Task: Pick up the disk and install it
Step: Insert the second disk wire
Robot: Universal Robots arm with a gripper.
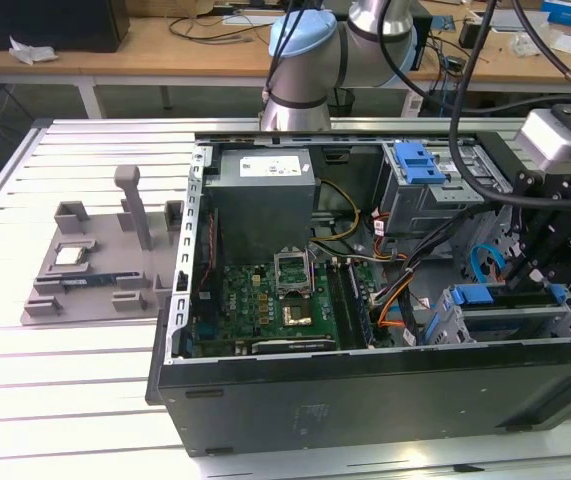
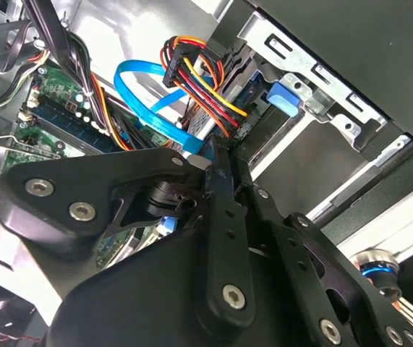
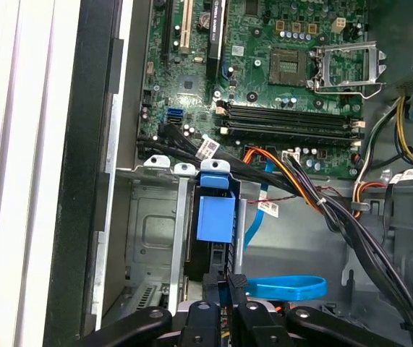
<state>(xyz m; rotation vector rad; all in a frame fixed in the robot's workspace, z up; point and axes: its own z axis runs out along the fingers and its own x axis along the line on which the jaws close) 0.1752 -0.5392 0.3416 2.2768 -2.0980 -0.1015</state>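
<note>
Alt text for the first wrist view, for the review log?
The gripper reaches into an open computer case at a blue-bracketed disk standing in the drive bay, with the green motherboard and cable bundles beyond it.

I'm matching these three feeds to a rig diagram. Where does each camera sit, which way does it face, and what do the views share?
Exterior view: off the arm, above the table, looking down into the open computer case; shows the arm.
First wrist view: on the arm, looking down at the motherboard and drive bay; gripper.
Second wrist view: on the arm, looking past the gripper at the blue cable.
Shared: both wrist views show that cable.
</note>
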